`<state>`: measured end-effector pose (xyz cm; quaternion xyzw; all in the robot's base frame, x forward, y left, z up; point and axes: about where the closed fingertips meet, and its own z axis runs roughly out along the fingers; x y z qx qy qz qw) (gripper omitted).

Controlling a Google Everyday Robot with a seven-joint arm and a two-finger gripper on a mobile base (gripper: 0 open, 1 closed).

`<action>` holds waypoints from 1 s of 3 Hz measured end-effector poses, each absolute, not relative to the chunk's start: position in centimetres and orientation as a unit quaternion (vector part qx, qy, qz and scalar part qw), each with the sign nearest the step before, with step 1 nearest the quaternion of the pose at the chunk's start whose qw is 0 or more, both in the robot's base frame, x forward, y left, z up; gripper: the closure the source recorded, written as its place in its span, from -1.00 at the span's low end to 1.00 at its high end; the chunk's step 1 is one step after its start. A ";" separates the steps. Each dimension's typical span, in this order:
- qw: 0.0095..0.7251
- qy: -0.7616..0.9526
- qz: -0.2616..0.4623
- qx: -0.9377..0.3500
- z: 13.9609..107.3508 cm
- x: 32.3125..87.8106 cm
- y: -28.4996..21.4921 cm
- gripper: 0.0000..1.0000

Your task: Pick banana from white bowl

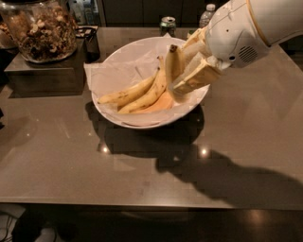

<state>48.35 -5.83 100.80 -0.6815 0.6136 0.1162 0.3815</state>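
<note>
The white bowl [118, 71] is wide, round and lined with crumpled white paper; it sits on the brown table. Two bananas [137, 92] lie in it beside an orange piece [158, 103]. My gripper [182, 71] is over the bowl's right side, shut on a third banana [173, 64]. That banana stands nearly upright, stem end up, lifted clear of the other fruit. The white arm comes in from the upper right.
A big glass jar of nuts [40, 28] stands on a dark box at the back left, with a small dark holder [90, 42] next to it. A can [167, 23] and a water bottle [207, 14] stand behind the bowl. The table's front edge [142, 205] runs along the bottom.
</note>
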 end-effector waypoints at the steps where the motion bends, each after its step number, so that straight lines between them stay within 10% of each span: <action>1: 0.392 0.617 0.098 -0.675 101.9 47.3 -6.3 1.00; 3: 0.390 0.610 0.106 -0.681 102.1 47.0 -5.7 1.00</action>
